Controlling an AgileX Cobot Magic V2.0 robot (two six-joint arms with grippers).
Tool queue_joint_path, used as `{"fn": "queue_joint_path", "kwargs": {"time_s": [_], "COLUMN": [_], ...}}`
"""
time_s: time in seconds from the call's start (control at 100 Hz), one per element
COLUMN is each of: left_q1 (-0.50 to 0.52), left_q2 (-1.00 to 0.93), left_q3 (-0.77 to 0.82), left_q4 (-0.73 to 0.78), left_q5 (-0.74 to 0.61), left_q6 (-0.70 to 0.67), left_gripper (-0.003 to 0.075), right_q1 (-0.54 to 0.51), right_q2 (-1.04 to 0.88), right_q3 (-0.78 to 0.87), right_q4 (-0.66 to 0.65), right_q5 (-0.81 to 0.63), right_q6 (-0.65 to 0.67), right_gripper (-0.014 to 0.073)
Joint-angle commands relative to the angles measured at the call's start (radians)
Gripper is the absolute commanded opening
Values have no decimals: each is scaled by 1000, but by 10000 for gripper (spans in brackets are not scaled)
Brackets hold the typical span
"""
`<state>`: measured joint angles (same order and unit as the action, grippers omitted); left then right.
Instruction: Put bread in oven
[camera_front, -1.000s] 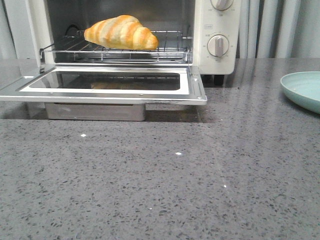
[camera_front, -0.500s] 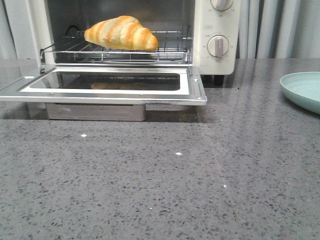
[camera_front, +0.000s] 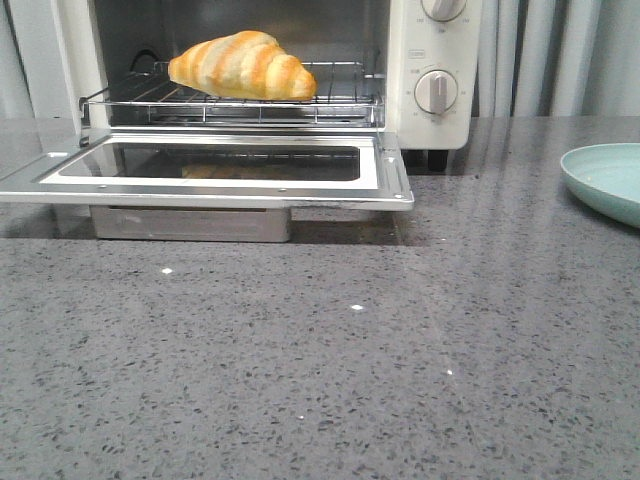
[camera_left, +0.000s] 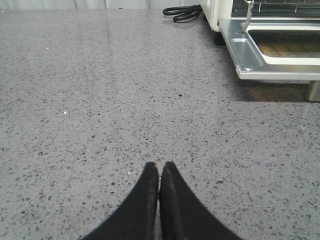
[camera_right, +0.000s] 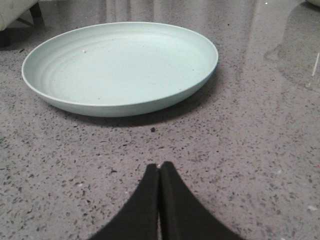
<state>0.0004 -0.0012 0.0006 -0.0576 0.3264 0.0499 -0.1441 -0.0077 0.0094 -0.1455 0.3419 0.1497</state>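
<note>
Your bread (camera_front: 243, 65) lies on the wire rack (camera_front: 340, 100) inside the oven (camera_front: 432, 75), toward the rack's front, at about 11 o'clock in the front view. The door (camera_front: 385, 175) hangs flat and open, so the placing looks done and only the closing may remain. Both arms sit low and away from the oven, probably parked clear of the door's swing. The left gripper (camera_left: 159, 172) has its fingers pressed together, holding nothing, above bare tabletop (camera_left: 100, 100) with the door's corner at 2 o'clock. The right gripper (camera_right: 159, 172) is likewise pinched closed and empty, the pale green plate (camera_right: 120, 107) at 12 o'clock (empty, a few crumbs aside). Neither arm shows in the front view. The oven's top and left wall are cut off, and the knob markings are too small to read.
</note>
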Motion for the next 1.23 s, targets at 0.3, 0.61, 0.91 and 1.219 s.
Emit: {"fn": "queue_joint_path", "kwargs": {"time_s": [0.3,0.61,0.91,1.219], "left_q1": [0,0,0,0], "left_q2": [-28,-28,-28,-28], "left_q3": [22,22,22,22], "left_q4": [-11,-11,-11,-11], "left_q5": [-67,-67,-67,-67], "left_q6": [-2,-2,-2,-2], "left_gripper": [-22,-22,-21,-22], "right_q1": [-6,-6,49,49], "right_q2": [-21,-19,-19,-19], "right_q3": [25,25,25,25], "right_q4": [-20,-20,-20,-20], "right_q5": [-31,-29,-29,-29], "right_q6": [-4,-4,-4,-4], "right_gripper": [-75,-75,-75,-75]}}
